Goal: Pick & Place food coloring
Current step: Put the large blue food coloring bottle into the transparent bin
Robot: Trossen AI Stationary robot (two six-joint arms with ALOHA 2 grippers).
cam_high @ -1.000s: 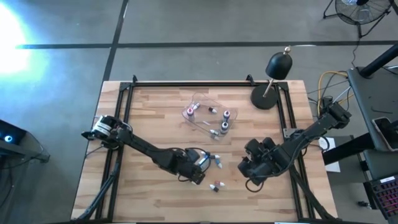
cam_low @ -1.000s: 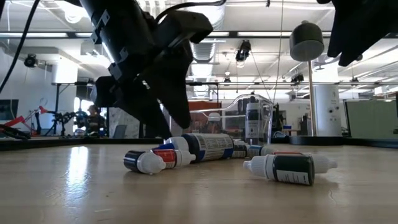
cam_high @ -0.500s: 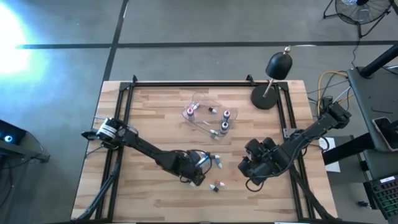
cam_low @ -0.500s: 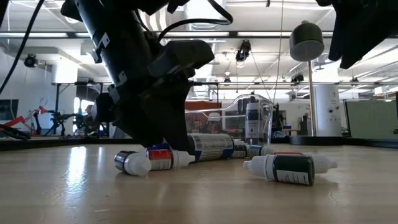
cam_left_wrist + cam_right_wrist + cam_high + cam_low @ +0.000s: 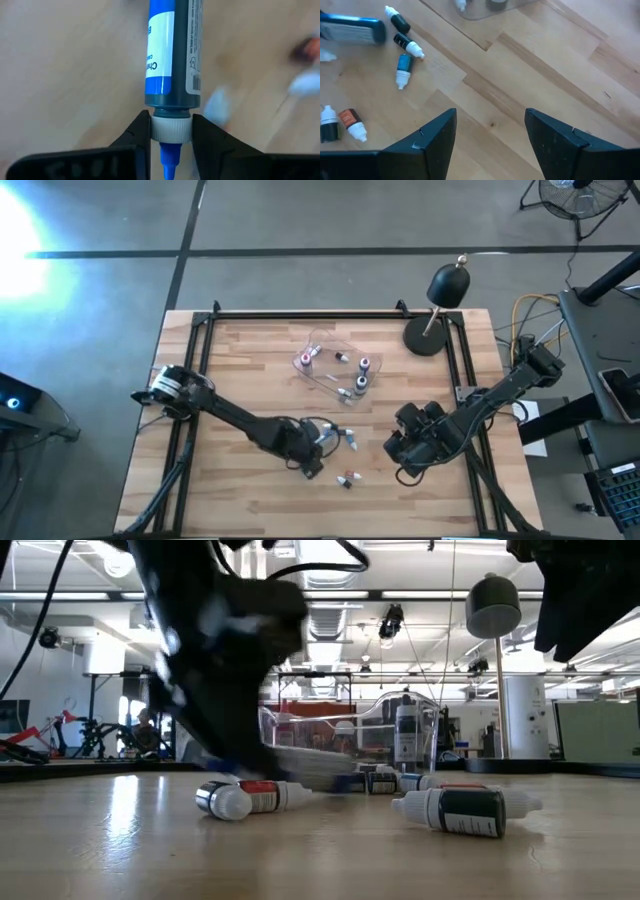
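Note:
My left gripper (image 5: 310, 450) is near the table's middle, shut on a blue food coloring tube (image 5: 172, 50) with a white collar and a blue nozzle. The tube also shows in the right wrist view (image 5: 352, 29). Several tiny food coloring bottles lie on their sides on the wood around it (image 5: 402, 67) (image 5: 350, 122) (image 5: 245, 798) (image 5: 460, 810). A few more stand in the clear tray (image 5: 335, 365). My right gripper (image 5: 405, 455) hovers open to the right of the loose bottles, touching nothing. My left gripper pinches the blue tube by its white collar (image 5: 170, 129), just behind the blue nozzle, one finger (image 5: 137, 137) on each side. The tube's body stretches straight ahead of the fingers. In the low view the tube (image 5: 310, 768) is blurred and low over the wood; whether it is clear, I cannot tell.
A black desk lamp (image 5: 440, 305) stands at the far right corner. The clear tray sits toward the table's far middle. Bare wood lies along the left side and the near edge. A black frame (image 5: 200, 340) rims the table.
My left gripper has shifted a little toward the table's left and near edge with the blue tube between its fingers; the tube, lying still a second ago, is now moving and blurred. The two small bottles beside it were nudged and have shifted.

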